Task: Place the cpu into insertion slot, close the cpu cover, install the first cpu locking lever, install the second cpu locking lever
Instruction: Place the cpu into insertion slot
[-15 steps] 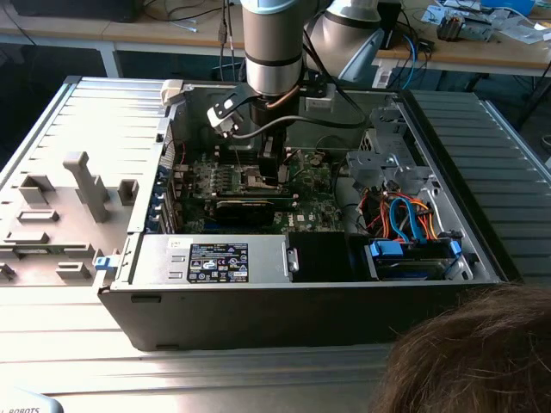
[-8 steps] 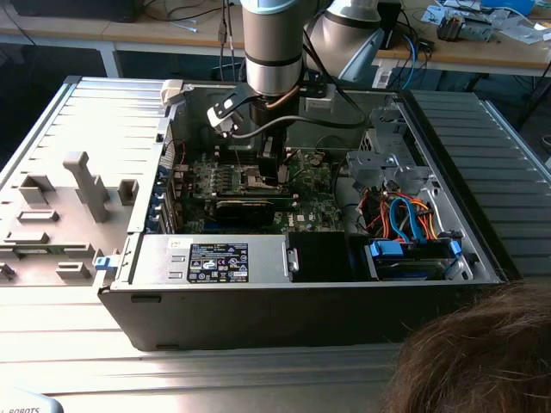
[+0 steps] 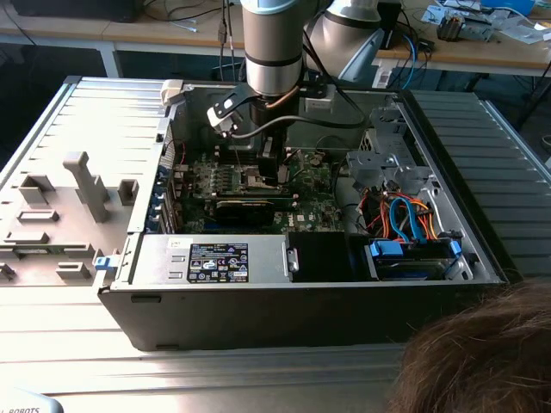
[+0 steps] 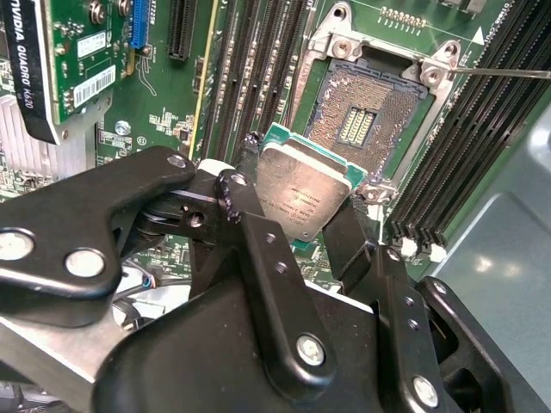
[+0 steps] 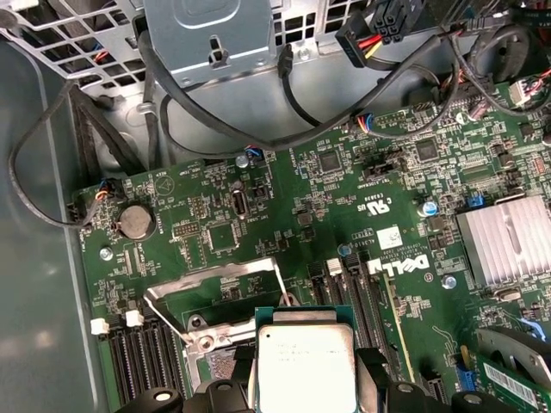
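End effector [image 4: 295, 217] grips silver-topped, green-edged cpu [image 4: 303, 191].

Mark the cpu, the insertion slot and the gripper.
cpu [image 5: 306, 366]: first wrist view, middle of its metal top.
insertion slot [image 4: 363, 119]: second wrist view, its bare contact field.
gripper [image 4: 293, 200]: second wrist view, midway between fingertips, shut on the cpu.

The cpu [image 4: 301, 194] has a dull, smooth metal top.

Exterior view: high, set back, looking down into open case [image 3: 258, 318]. Both wrist views: close over board [image 5: 258, 215], angled past tool [image 4: 297, 204] from different sides; shared: cpu [image 5: 306, 366], slot [image 4: 362, 116].
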`<state>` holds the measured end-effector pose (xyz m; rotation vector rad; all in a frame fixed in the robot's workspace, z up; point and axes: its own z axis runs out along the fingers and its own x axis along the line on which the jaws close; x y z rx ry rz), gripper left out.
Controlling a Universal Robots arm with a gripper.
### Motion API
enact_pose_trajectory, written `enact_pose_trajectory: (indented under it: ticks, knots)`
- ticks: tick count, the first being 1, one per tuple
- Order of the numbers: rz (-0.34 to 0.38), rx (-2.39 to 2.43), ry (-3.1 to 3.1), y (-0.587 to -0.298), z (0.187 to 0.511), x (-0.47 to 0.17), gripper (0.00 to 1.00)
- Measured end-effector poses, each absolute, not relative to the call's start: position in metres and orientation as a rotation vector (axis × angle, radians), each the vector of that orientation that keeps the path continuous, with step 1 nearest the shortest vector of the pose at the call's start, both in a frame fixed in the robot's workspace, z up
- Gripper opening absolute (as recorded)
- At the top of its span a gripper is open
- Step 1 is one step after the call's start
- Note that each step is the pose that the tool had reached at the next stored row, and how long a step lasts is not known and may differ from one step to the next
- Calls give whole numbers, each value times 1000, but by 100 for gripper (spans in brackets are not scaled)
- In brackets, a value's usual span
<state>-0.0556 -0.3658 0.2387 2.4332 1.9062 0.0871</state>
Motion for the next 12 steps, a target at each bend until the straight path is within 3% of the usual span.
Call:
enact_pose_trajectory:
  ticks: [12]
  knots:
    - [87,2448,1887,-366,238,-56,55]
